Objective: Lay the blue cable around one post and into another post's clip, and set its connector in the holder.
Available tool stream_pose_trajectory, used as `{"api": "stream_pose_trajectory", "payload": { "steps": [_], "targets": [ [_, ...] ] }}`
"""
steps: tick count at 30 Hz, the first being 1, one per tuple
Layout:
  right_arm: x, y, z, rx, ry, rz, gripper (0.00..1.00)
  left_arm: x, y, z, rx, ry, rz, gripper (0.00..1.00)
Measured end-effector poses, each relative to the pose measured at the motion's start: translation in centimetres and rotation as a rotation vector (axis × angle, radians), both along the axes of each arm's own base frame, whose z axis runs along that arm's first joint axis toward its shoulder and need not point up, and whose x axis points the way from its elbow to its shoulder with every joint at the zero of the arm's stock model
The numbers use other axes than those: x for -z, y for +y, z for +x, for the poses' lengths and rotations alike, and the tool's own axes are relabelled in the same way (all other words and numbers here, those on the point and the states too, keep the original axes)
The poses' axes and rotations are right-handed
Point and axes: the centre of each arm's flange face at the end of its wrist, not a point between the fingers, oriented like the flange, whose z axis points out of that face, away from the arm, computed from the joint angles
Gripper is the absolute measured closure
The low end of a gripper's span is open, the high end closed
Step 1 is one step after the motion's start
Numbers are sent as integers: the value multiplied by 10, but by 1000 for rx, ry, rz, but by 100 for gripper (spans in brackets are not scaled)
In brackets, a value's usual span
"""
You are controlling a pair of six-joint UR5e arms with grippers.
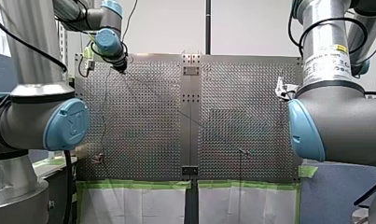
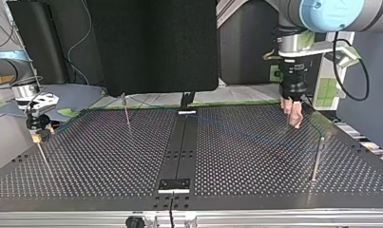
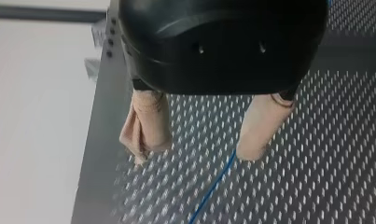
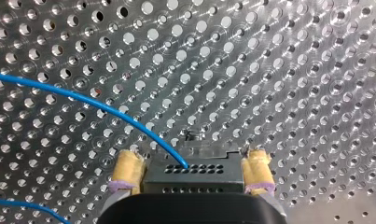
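Nothing really readable here. White sticker with a yellow patch (image 1: 326,58) on my right arm (image 1: 349,116) in the front view: a few lines of print, way too small to make out. Raised logo-ish mark on the blue joint cap (image 1: 68,125) of my left arm (image 1: 27,116), too faint to spell out.

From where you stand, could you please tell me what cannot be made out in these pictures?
- Right wrist view: the body of my right gripper hides the near end of the connector; no holder in frame.
- Left wrist view: whether the blue cable touches the pad of my left gripper; the pad covers the spot.
- Top view: any clip on the post, too small.
- Front view: the cable's route over the table, too thin.
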Motion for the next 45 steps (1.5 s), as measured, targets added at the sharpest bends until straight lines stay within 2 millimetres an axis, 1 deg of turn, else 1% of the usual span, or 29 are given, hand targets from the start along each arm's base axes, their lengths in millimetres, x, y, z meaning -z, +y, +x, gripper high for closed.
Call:
{"api": "stream_pose_trajectory", "payload": {
  "steps": [3,6,11,16,24,34,45],
  "targets": [
    [0,0,0,0,0,0,13,12,-10,-3,45,5,-24,0],
    [0,0,0,0,0,0,13,29,-22,-4,93,22,-50,0],
    [0,0,0,0,0,0,13,63,-43,-8,166,67,-91,0],
    [0,0,0,0,0,0,13,98,-57,-15,177,112,-125,0],
    [0,0,0,0,0,0,13,145,-72,-30,167,171,-150,0],
    [0,0,0,0,0,0,13,211,-88,-63,163,253,-78,0],
    [0,0,0,0,0,0,13,270,-94,-106,164,327,13,0]
  ]
}}
